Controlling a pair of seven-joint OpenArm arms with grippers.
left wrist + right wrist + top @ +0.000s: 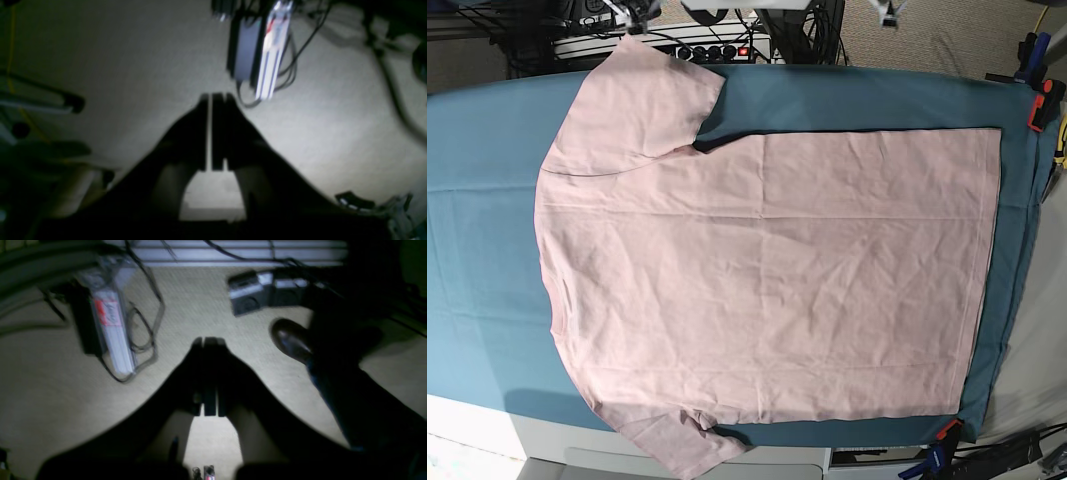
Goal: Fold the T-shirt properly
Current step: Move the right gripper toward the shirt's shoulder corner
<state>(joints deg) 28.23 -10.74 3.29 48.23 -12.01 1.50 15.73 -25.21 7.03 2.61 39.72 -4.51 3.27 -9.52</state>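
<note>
The T-shirt (767,270) is spread flat, plain side up; it is judged light and limp, best pinched at left sleeve edges. Left end effector (211,100) and right end effector (208,341) are closed, empty.

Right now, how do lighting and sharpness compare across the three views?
Base view: bright, even, sharp; the T-shirt lies flat on the teal cloth. Both wrist views: dim and blurred, with the left gripper and right gripper as shut black silhouettes over carpet.
</note>
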